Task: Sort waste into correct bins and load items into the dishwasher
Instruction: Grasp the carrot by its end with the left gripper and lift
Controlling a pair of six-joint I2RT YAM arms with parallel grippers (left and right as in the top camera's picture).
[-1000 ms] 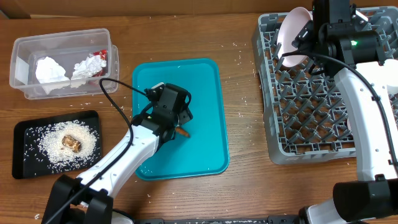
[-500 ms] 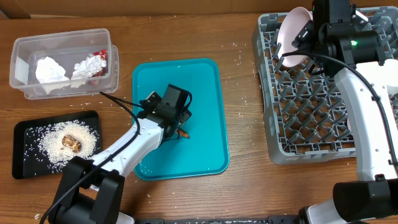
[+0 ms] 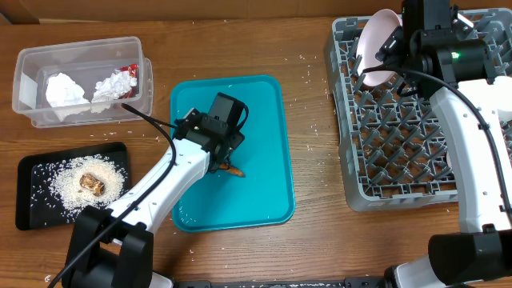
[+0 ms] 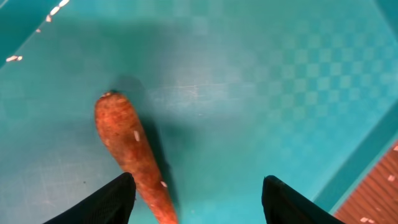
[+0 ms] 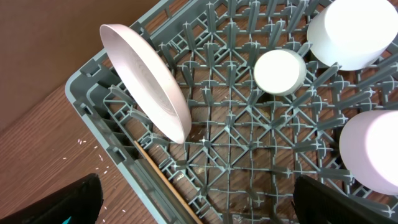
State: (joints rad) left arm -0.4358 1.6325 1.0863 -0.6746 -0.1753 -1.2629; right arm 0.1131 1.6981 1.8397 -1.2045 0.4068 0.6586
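An orange carrot piece (image 4: 130, 158) lies on the teal tray (image 3: 264, 192); in the overhead view only its tip (image 3: 235, 170) shows beside my left arm. My left gripper (image 4: 196, 202) is open just above the tray, the carrot's near end by its left finger. My right gripper (image 5: 193, 202) is open and empty over the grey dishwasher rack (image 3: 376, 192), hidden under its arm in the overhead view. A pink plate (image 5: 146, 81) stands on edge in the rack's far left corner, also visible from overhead (image 3: 376, 48).
A clear bin (image 3: 80, 80) with crumpled white and red waste sits at the far left. A black tray (image 3: 32, 168) holds rice and a brown lump. White cups (image 5: 280, 71) stand in the rack. A chopstick (image 5: 165, 180) lies along its edge. Rice grains dot the wood.
My left gripper has turned a little over the tray, staying in about the same place. The right arm has not moved.
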